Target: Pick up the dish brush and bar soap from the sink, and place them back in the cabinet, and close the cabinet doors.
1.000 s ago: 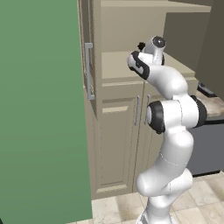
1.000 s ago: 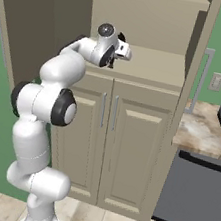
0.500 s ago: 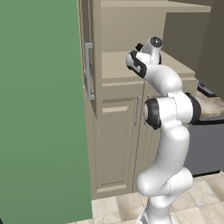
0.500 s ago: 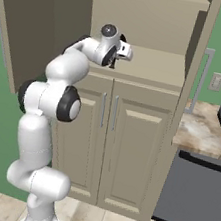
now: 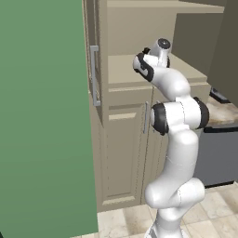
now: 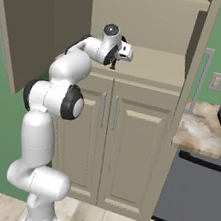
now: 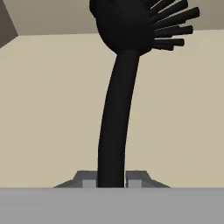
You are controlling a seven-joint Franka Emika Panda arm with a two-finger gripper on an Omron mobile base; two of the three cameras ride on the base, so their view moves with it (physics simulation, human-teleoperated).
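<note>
One brush (image 7: 117,109) here, all black, thin curved handle rising to a rounded head with stiff bristles fanning to one side. The gripper (image 7: 111,180) is clamped on the handle's lower end, the brush held out over the beige shelf (image 6: 155,64) inside the cabinet (image 6: 147,17). Two doors (image 6: 40,25) stand open, two lower fronts (image 6: 132,146) are closed.

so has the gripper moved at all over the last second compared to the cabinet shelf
Barely. In the left base view the gripper has crept slightly toward the back of the cabinet shelf, shut on the brush throughout.
</note>
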